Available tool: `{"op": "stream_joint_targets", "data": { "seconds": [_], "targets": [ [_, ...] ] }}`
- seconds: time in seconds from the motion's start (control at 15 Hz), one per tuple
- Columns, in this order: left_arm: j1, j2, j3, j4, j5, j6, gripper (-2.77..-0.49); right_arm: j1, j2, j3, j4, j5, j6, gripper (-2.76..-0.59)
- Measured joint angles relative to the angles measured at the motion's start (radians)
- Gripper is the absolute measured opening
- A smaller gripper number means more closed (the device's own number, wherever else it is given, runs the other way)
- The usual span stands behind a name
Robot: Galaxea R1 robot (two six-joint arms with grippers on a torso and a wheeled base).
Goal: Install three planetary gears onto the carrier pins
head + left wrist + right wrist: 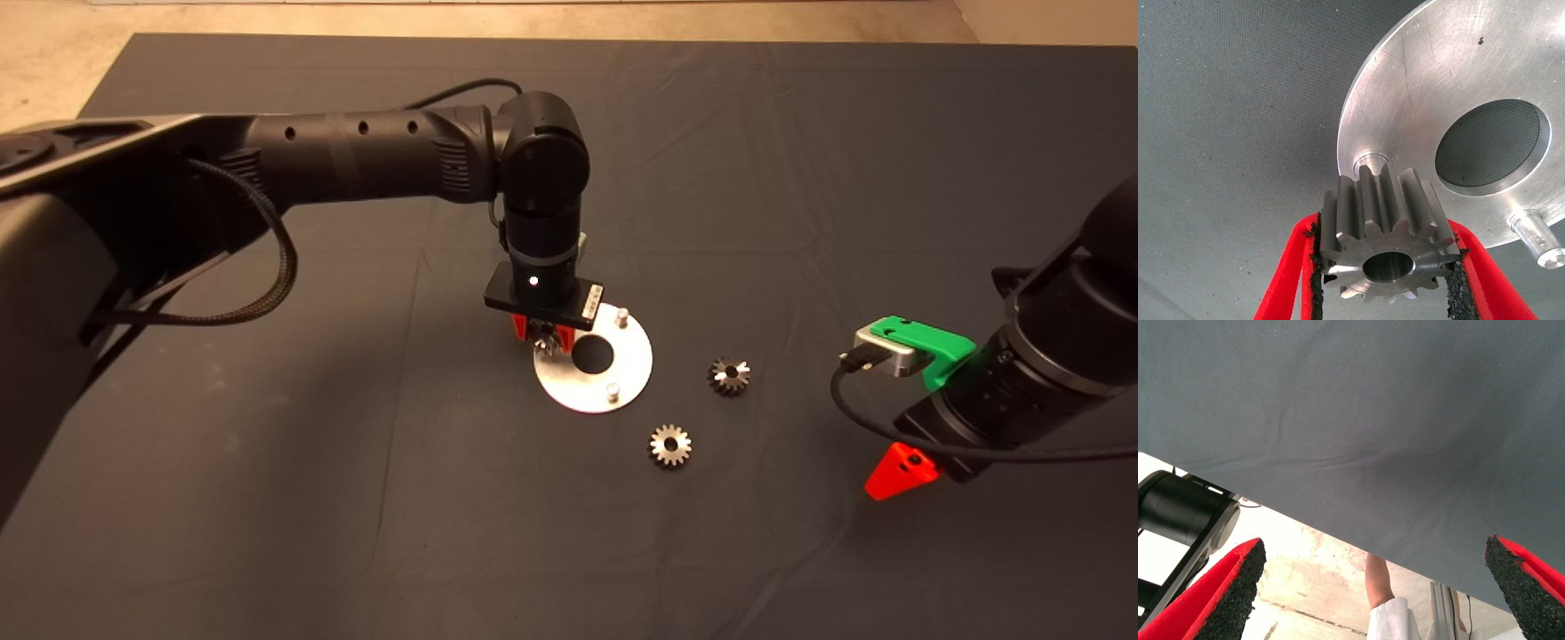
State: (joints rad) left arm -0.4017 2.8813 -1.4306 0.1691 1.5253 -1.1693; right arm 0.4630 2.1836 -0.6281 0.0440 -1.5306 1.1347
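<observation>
Dark mat [267,498] on the table, and the left gripper [1388,267] has one gear [1386,250] pinched between its pads right over a pin [1371,162] at the round disc's [627,378] edge. If the bore sits off-centre it'll probably just cock on the pin or shove the loose disc sideways. Other two gears [670,445] [729,375] lie on the mat just beside the disc, nothing blocking them; the right gripper [1371,587] waits wide open off to the right.

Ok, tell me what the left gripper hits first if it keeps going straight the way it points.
Probably the carrier pin on the disc: the left gripper holds a gear just short of it. Depth is unclear; the gear's teeth may meet it before the bore.
</observation>
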Motion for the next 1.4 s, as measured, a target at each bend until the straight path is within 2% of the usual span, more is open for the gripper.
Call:
{"op": "stream_joint_targets", "data": {
  "seconds": [0.87,1.4],
  "targets": [
    [0.000,0.000,0.000,0.002,0.000,0.000,-2.37,0.000,0.000,0.000,0.000,0.000,0.000,-0.91],
    [0.005,-0.003,0.029,0.033,0.001,-0.001,-2.37,0.000,0.000,0.000,0.000,0.000,0.000,-0.91]
  ]
}}
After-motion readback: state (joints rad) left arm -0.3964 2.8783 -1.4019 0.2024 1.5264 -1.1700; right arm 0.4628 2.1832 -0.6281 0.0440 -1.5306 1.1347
